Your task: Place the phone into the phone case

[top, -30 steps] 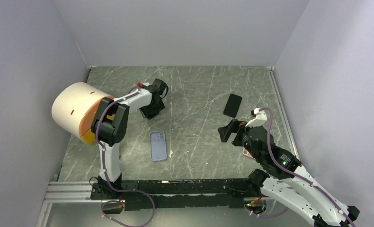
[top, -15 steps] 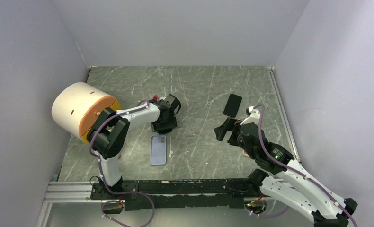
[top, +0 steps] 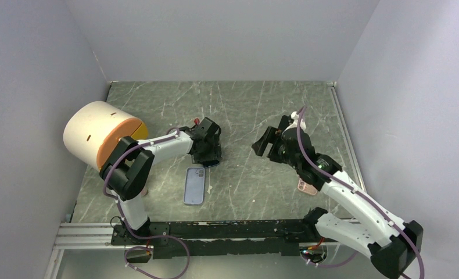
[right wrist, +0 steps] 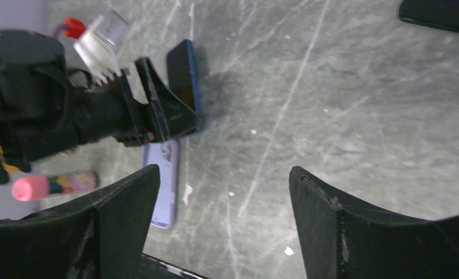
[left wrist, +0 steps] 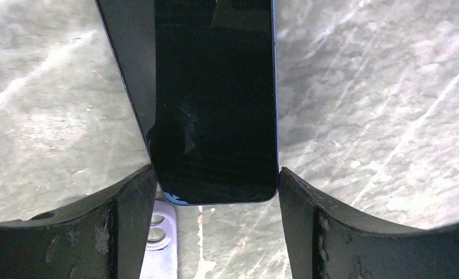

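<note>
The phone (left wrist: pixel 215 104) has a dark screen and a blue edge. It stands tilted on its short edge in my left gripper (left wrist: pixel 215 174), which is shut on its two sides. Seen from above, the left gripper (top: pixel 208 151) hovers at the far end of the lavender phone case (top: pixel 194 185), which lies flat with its camera cut-out (left wrist: pixel 156 228) just below the phone's lower corner. My right gripper (top: pixel 266 145) stands open and empty right of centre, facing the left one. In its own view, the right gripper (right wrist: pixel 224 174) frames bare table, with the phone (right wrist: pixel 185 81) and case (right wrist: pixel 162 183) to its left.
A large white and orange cylinder (top: pixel 96 139) lies at the left wall. A second black device (right wrist: pixel 442 11) lies flat on the far right side. A small pink object (top: pixel 305 187) sits under the right arm, and a pink-capped tube (right wrist: pixel 53 185) lies near the left.
My left gripper has carried the phone right and nearer, to the case's far end. My right arm has swung up and left, and its jaws have narrowed a little.
</note>
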